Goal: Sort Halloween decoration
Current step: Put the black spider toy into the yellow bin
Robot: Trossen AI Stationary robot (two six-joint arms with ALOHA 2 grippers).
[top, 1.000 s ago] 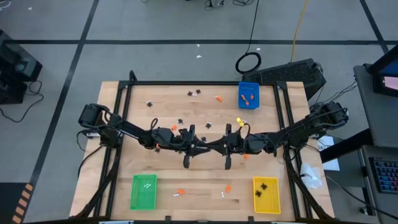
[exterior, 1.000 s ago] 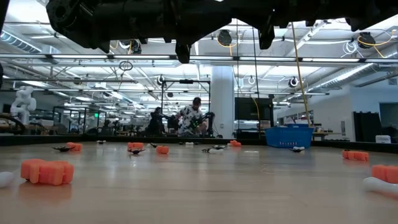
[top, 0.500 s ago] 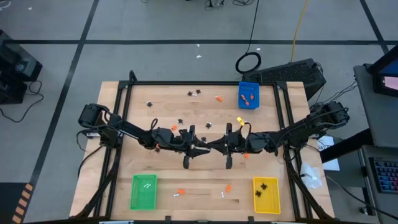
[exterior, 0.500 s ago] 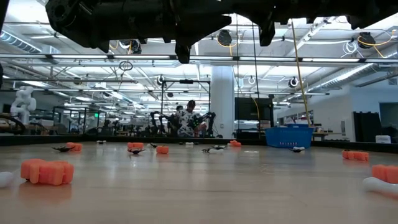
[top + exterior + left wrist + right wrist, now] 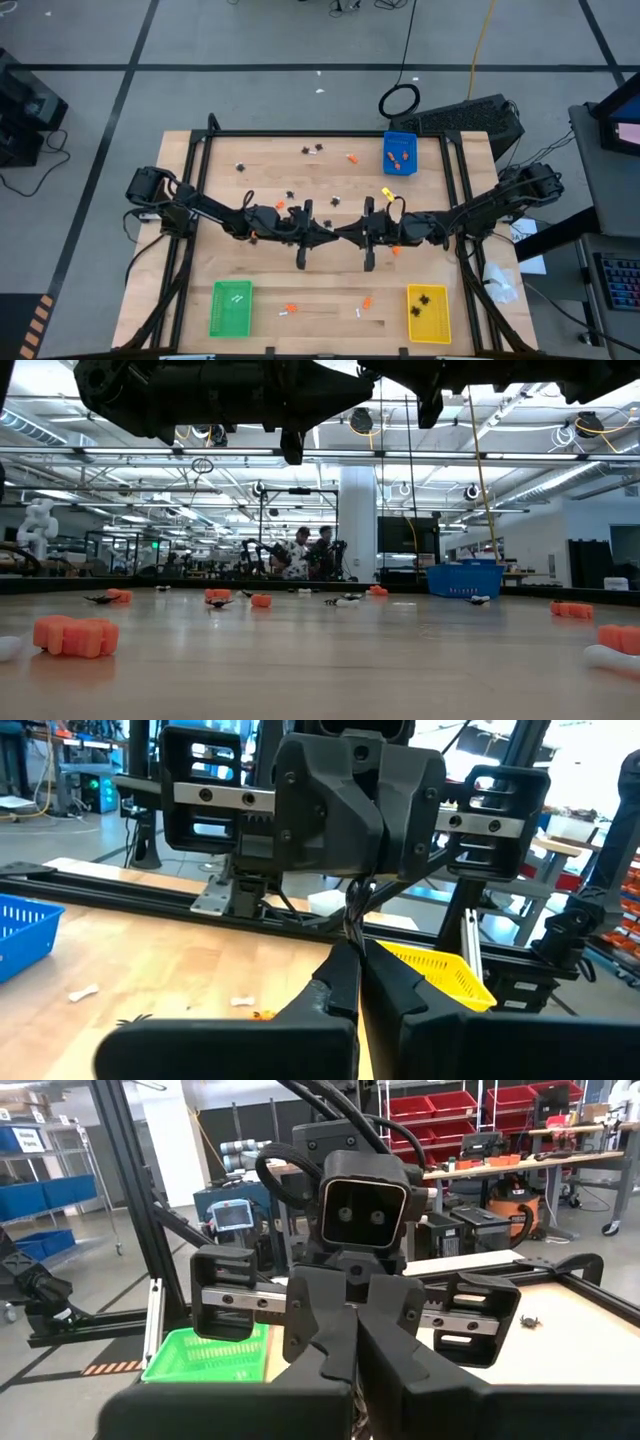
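Tiny Halloween decorations lie scattered on the wooden table: orange lumps (image 5: 351,158) (image 5: 75,635), black spiders (image 5: 314,150) and white bones (image 5: 358,314) (image 5: 612,657). My two arms meet high above the table's middle, pointing level at each other. My left gripper (image 5: 333,233) (image 5: 358,982) is shut, and my right gripper (image 5: 346,233) (image 5: 352,1342) is shut too, the two tip to tip. No trinket shows between either pair of fingers. My left gripper is shut right at the fingertips (image 5: 356,942) of my right gripper, level and well clear of the table. Whether the two sets of fingers touch, or whether a trinket sits between them, I cannot tell. My right gripper's own fingers hide that spot.
A blue tray (image 5: 400,153) with orange lumps stands at the far right. A green tray (image 5: 231,307) with white bones is near left and a yellow tray (image 5: 428,312) with black spiders near right. People stand in the room beyond the table (image 5: 310,555).
My left gripper has shut while staying where it was, facing my right gripper. Both arms have kept their places and the trinkets on the table have not moved.
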